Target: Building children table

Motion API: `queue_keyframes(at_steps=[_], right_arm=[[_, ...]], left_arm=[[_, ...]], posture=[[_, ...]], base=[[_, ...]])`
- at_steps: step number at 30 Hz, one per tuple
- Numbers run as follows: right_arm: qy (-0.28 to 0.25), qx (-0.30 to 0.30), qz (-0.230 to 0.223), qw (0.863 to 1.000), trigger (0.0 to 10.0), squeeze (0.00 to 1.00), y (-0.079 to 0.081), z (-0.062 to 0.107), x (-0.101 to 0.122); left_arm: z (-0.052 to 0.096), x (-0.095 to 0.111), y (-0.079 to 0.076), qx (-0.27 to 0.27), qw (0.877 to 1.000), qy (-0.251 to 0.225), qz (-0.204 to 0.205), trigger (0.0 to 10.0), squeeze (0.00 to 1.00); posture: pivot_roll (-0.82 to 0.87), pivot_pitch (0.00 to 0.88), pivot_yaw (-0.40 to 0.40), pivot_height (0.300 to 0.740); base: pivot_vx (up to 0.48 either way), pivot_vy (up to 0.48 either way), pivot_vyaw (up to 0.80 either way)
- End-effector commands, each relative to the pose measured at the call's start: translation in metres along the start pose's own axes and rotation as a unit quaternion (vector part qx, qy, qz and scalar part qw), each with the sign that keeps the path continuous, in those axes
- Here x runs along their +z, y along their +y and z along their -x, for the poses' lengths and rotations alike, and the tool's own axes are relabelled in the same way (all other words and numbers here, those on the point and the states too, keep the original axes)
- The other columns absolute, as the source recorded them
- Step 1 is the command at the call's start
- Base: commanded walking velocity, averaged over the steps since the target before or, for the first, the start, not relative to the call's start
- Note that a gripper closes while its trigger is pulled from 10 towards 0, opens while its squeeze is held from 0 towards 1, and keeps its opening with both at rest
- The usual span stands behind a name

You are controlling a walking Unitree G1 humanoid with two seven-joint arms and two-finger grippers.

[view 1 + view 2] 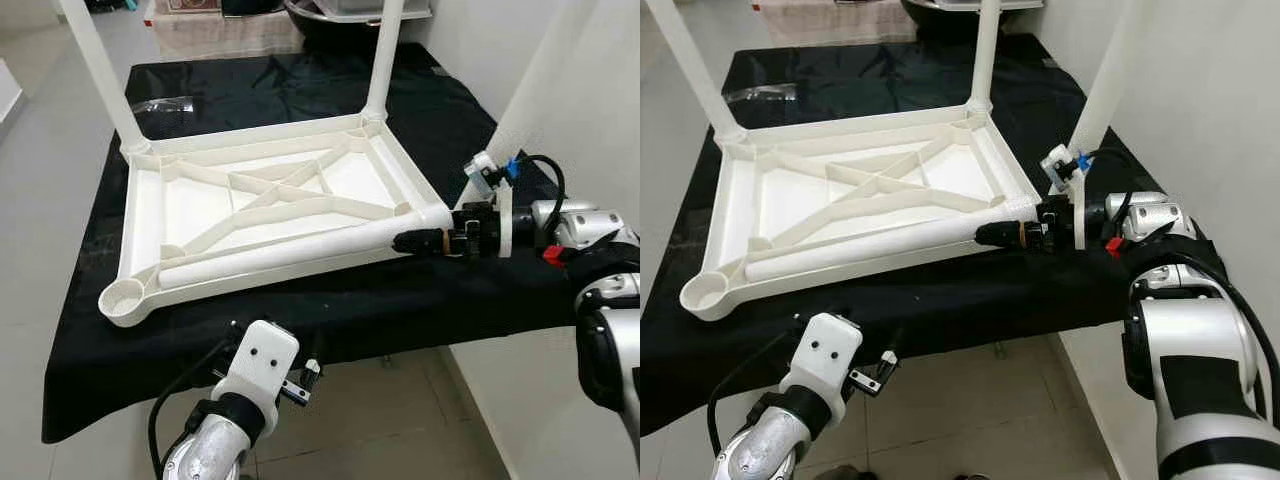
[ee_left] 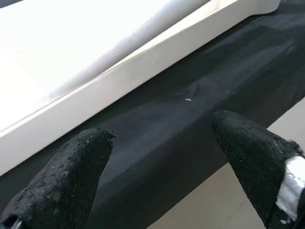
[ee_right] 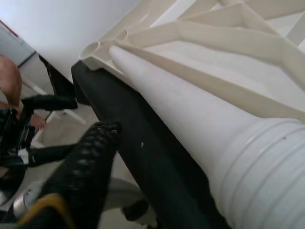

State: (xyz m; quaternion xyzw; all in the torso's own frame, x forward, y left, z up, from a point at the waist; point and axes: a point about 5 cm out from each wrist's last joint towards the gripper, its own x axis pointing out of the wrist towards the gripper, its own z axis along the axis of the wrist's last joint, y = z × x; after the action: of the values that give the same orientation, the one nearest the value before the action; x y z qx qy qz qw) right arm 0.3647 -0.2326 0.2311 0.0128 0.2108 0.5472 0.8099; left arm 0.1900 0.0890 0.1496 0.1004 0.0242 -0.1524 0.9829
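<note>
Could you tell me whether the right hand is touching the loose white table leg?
Not gripping it yet: in the right wrist view the right hand is open at the threaded end of the loose leg.

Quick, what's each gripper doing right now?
Left gripper: open, empty, at the black cloth's near edge.
Right gripper: open at the loose table leg's threaded end.

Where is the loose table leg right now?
The loose table leg lies along the near edge of the upturned tabletop on the black cloth, its threaded end by the open right gripper at the robot's right.
</note>
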Motion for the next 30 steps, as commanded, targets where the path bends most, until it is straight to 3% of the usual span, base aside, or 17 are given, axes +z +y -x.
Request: queue_keyframes(at_steps=[1,15,28,30], right_arm=[[0.004,0.012,0.010,1.000,0.0,0.00,0.002,0.000,0.005],[-0.009,0.016,0.014,1.000,0.0,0.00,0.002,0.004,0.009],[-0.123,0.022,0.034,0.992,0.0,0.00,0.011,0.039,0.045],[-0.160,0.031,0.024,0.986,0.0,0.00,0.013,0.044,0.050]], left_arm=[[-0.001,-0.005,-0.001,0.002,1.000,0.011,-0.003,10.0,0.00],[-0.003,-0.006,-0.001,0.005,1.000,0.007,-0.008,10.0,0.00],[-0.008,-0.005,0.001,0.004,1.000,0.000,-0.010,10.0,0.00],[-0.008,-0.005,0.002,0.003,1.000,0.000,-0.004,10.0,0.00]], posture=[[0.12,0.137,-0.065,0.740],[0.11,0.119,-0.068,0.740],[0.11,0.110,-0.065,0.740],[0.10,0.107,-0.067,0.740]], base=[[0.000,0.000,0.00],[0.000,0.000,0.00],[0.000,0.000,0.00],[0.000,0.000,0.00]])
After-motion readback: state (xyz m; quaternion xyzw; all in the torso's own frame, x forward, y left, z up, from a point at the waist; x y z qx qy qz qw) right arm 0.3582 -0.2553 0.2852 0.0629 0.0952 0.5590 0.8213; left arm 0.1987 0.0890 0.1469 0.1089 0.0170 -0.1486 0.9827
